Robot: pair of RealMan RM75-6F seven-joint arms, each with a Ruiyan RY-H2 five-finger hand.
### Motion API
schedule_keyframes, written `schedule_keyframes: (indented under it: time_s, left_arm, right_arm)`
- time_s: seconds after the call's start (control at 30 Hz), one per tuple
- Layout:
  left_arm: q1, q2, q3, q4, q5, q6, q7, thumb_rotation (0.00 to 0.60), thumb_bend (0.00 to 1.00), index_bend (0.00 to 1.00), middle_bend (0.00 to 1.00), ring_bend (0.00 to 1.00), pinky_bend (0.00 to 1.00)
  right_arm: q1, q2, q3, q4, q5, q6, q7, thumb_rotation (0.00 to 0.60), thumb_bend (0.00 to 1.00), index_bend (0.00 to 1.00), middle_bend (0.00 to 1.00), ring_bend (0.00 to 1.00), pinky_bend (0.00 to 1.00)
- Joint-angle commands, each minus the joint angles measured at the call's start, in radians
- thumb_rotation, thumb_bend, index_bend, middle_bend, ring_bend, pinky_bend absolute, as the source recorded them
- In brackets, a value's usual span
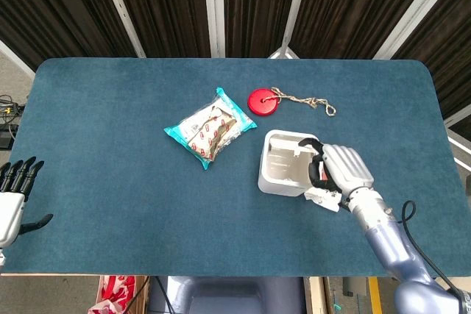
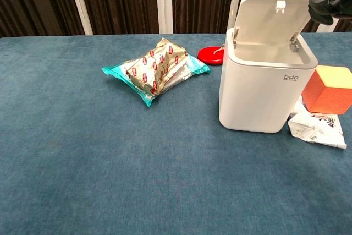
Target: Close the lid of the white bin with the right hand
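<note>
**Right hand at the top edge of the half-raised lid**

The white bin [image 2: 268, 89] stands right of centre in the chest view, on the blue table [image 1: 110, 145]. Its lid [image 2: 270, 17] is hinged at the back and tilts partly forward over the opening. It looks like thin, stiff, smooth plastic: light, free to swing, and likely to drop shut by itself once past its balance point. The bin looks light enough to slide, so a gentle downward push on the lid's top edge or back face seems best, not a grasp.

The right hand [image 1: 340, 172] hovers over the bin's right side, fingers [image 2: 324, 5] curled at the lid's upper right corner, holding nothing; contact looks likely but uncertain. The left hand [image 1: 13, 195] rests at the left edge of the head view, fingers apart, empty.
</note>
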Motion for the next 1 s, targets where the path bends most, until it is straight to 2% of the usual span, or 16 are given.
schedule_keyframes:
  time_s: [0.03, 0.37, 1.0]
  left_arm:
    - [0.001, 0.000, 0.001, -0.001, 0.004, 0.003, 0.002, 0.600, 0.00, 0.00, 0.00, 0.00, 0.00]
    - [0.002, 0.000, 0.003, 0.002, 0.010, 0.008, 0.001, 0.600, 0.00, 0.00, 0.00, 0.00, 0.00]
    - [0.001, -0.001, 0.002, 0.002, 0.005, 0.004, 0.004, 0.600, 0.00, 0.00, 0.00, 0.00, 0.00]
  right_arm:
    - [-0.021, 0.018, -0.025, -0.042, -0.052, -0.009, 0.006, 0.600, 0.69, 0.24, 0.71, 0.77, 0.73]
    - [-0.024, -0.019, -0.101, -0.043, -0.106, -0.032, -0.016, 0.600, 0.69, 0.13, 0.71, 0.77, 0.73]
    - [-0.004, -0.126, -0.208, -0.028, -0.086, 0.009, -0.084, 0.600, 0.69, 0.12, 0.71, 0.77, 0.73]
